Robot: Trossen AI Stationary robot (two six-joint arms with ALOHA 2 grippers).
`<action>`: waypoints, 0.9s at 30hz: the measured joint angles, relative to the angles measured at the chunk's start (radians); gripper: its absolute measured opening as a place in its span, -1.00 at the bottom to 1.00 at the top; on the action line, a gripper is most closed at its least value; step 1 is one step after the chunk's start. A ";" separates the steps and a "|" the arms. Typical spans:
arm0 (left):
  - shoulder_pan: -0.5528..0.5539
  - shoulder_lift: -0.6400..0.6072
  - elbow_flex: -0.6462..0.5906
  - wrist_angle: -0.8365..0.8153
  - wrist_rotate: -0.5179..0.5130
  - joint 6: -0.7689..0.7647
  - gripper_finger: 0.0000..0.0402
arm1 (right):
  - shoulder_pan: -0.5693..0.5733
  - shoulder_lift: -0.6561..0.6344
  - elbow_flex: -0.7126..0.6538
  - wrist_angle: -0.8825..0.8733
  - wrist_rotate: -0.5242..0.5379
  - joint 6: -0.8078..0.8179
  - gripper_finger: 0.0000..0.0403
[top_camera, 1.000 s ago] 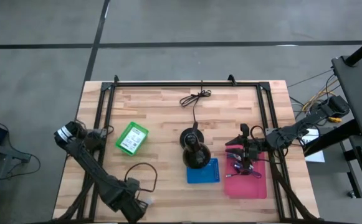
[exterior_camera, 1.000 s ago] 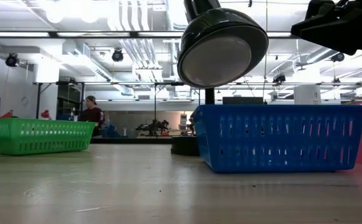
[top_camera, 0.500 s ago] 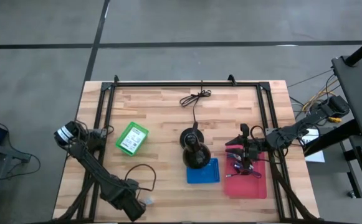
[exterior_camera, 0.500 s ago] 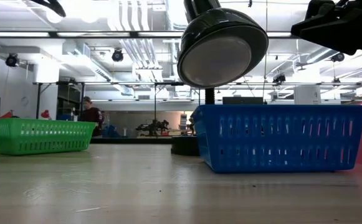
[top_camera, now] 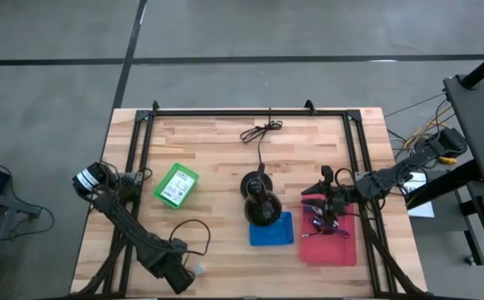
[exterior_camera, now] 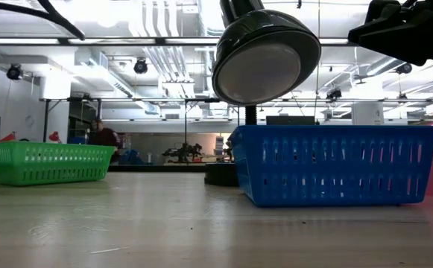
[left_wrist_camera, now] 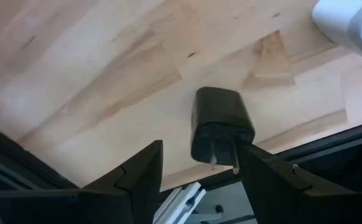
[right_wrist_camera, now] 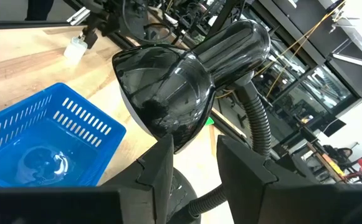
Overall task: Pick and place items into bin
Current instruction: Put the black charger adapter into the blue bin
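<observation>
My left gripper point(top_camera: 182, 278) is low over the table's near edge, open. In the left wrist view its fingers point(left_wrist_camera: 140, 171) stand on either side of a black plug block point(left_wrist_camera: 220, 124) that lies flat on the wood, metal prongs toward the gripper. A white block point(top_camera: 198, 269) lies just beside it, and a loop of the arm's own black cable hangs above the table behind it. My right gripper point(top_camera: 315, 200) is open and hovers over the far end of the pink tray point(top_camera: 333, 250), which holds a heap of small oddments point(top_camera: 325, 223).
A green bin point(top_camera: 176, 184) sits left of centre and a blue bin point(top_camera: 272, 228) near the middle. The black lamp-like stand point(top_camera: 261, 205) rises right behind the blue bin, its long cord point(top_camera: 261, 133) running to the far edge. Black frame rails point(top_camera: 137, 167) border the table.
My left arm has shifted a little: a loop of its cable has come into the low view's upper left corner, where nothing showed a second ago. Its gripper stays near the plug block at the near edge. The right arm has kept still.
</observation>
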 joint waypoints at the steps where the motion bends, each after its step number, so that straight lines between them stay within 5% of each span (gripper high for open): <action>1: 0.000 0.000 -0.004 0.009 0.000 0.000 -0.07 | 0.000 0.000 0.000 0.000 0.000 0.000 -0.45; 27: 0.000 -0.042 -0.033 0.065 0.054 0.026 -0.07 | 0.000 0.000 0.000 0.000 0.000 -0.001 -0.45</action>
